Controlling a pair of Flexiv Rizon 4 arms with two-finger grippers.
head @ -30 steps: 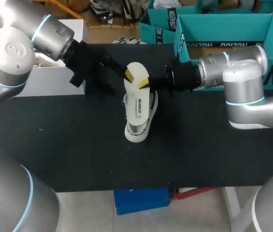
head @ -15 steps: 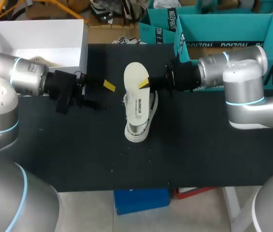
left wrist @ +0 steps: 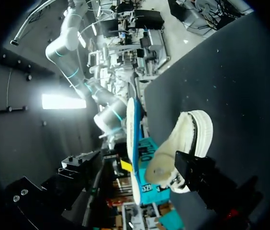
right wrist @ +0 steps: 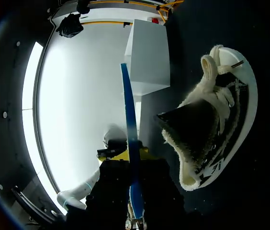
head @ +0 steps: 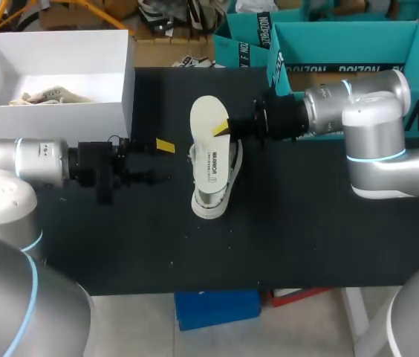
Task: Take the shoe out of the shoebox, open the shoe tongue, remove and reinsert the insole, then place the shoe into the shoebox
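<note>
A white shoe (head: 212, 182) stands on the black table (head: 306, 238), its opening (right wrist: 195, 127) showing dark. Above its far end, my right gripper (head: 223, 128) is shut on the pale insole (head: 208, 113), which looks like a thin blue-edged strip (right wrist: 129, 143) in the right wrist view. My left gripper (head: 157, 161) hangs open and empty just left of the shoe, one yellow tip (head: 166, 146) showing. From the left wrist, the shoe (left wrist: 185, 143) and the insole's edge (left wrist: 132, 143) lie ahead. The white shoebox (head: 131, 71) sits at the back left.
A pale beige shoe lies inside the white shoebox. Teal boxes (head: 343, 52) stand at the back right behind my right arm. The table's front half holds nothing else.
My left arm has drawn back from the insole and swung down and toward the front, ending left of the shoe. My right arm, the insole and the shoe have stayed put.
</note>
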